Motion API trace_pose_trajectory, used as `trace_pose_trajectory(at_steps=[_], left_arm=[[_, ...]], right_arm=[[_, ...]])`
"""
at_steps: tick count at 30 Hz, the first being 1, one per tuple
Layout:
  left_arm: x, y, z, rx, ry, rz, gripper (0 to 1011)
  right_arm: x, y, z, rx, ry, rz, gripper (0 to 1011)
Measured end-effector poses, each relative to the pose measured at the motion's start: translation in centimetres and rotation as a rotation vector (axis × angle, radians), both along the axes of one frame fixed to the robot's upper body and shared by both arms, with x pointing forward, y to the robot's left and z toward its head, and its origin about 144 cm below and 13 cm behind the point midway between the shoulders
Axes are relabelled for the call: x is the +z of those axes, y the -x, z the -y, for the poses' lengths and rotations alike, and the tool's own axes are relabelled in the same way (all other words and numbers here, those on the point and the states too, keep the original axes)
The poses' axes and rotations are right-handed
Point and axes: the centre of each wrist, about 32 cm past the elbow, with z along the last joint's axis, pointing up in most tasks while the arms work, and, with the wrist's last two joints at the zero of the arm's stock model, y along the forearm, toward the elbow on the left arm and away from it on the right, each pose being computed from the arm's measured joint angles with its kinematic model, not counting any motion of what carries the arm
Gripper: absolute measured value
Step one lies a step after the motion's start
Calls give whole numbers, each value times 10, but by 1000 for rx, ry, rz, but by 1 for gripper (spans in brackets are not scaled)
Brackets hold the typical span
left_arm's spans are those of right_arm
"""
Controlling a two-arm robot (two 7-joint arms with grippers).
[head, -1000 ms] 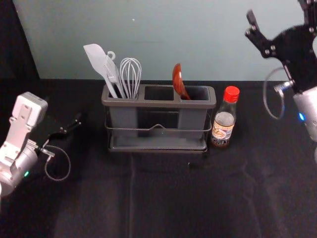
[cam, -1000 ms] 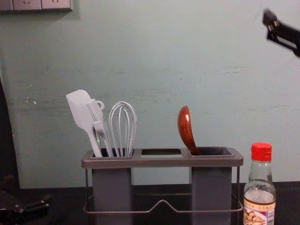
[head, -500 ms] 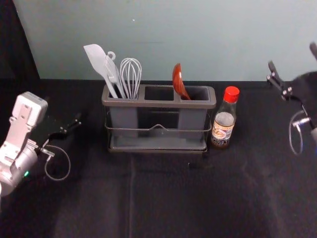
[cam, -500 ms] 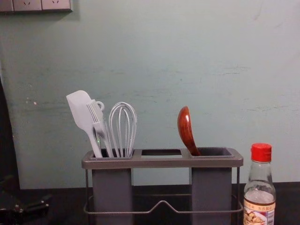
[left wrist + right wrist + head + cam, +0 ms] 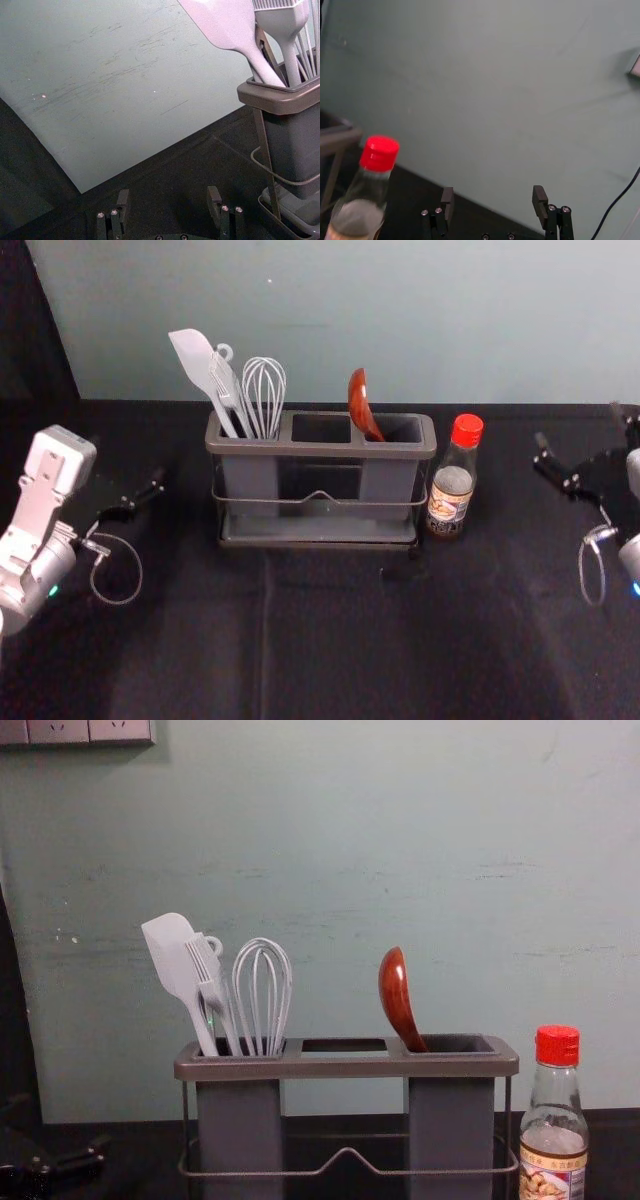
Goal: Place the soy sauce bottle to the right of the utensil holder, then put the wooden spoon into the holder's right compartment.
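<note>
Tabletop [image 5: 330, 640]: black-covered, its far edge running along a grey-green wall [image 5: 400, 320]. Utensil holder [image 5: 320, 449]: one, dark grey, upright near the tabletop's far edge, with a rim over three compartments, a wire guard [image 5: 290, 501] and a base tray [image 5: 320, 528]. Left compartment: one pale spatula [image 5: 195, 360], leaning outward to the left; one pale brush [image 5: 225, 380]; one whisk [image 5: 264, 390], loops up. Right compartment: one wooden spoon [image 5: 358, 395], reddish brown, glossy, bowl end uppermost above the rim, leaning toward the middle compartment. Soy sauce bottle [image 5: 452, 490]: one, clear, red cap, printed label, standing upright just beside the holder's right end, on the side toward the tabletop's right edge; whether the two touch cannot be told. Right gripper [image 5: 578, 426]: one, black, over the right part of the tabletop, to the right of the bottle and apart from it; fingers spread wide, nothing between them. Left gripper [image 5: 145, 490]: one, black, over the left part of the tabletop, apart from the holder; fingers likewise spread, holding nothing. Thin black cable [image 5: 615, 200]: one, against the wall in the right wrist view.
</note>
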Motion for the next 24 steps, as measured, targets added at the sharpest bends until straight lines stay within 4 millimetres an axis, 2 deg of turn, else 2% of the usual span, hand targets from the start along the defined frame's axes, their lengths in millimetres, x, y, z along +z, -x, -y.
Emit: trace_pose_trajectory(at_steps=[11, 24], left_arm=[[0, 0, 0, 0, 0, 0, 1000], [0, 0, 0, 0, 0, 0, 1000]], right_arm=[[0, 0, -1, 8, -27, -162, 1003], [6, -12, -2, 50, -47, -181, 1002]])
